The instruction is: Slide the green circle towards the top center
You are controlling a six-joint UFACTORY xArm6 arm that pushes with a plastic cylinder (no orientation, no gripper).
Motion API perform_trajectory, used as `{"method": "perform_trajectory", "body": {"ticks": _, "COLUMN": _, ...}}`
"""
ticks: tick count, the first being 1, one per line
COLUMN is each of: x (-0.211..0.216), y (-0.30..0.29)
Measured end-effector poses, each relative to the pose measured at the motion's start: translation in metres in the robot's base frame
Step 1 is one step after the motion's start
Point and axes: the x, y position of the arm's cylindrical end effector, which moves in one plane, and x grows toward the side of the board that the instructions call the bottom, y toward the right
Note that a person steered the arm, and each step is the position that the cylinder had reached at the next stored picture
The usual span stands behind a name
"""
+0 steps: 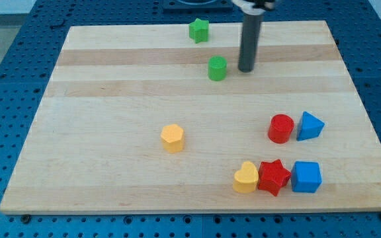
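Note:
The green circle (217, 68) stands on the wooden board (111, 99) in its upper middle part, a little right of centre. My tip (246, 69) rests on the board just to the right of it, with a small gap between them. A green star (199, 30) lies near the board's top edge, above and slightly left of the green circle.
A yellow hexagon (172, 138) sits left of centre. A red cylinder (281, 128) and a blue triangle (309, 125) stand side by side at the right. A yellow heart (246, 177), a red star (273, 176) and a blue cube (306, 176) form a row at the bottom right.

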Motion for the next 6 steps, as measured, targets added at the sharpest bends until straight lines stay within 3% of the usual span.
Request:
{"method": "perform_trajectory", "body": {"ticks": 2, "x": 0.000, "y": -0.035}}
{"method": "perform_trajectory", "body": {"ticks": 4, "x": -0.051, "y": -0.100}}
{"method": "perform_trajectory", "body": {"ticks": 6, "x": -0.022, "y": -0.013}}
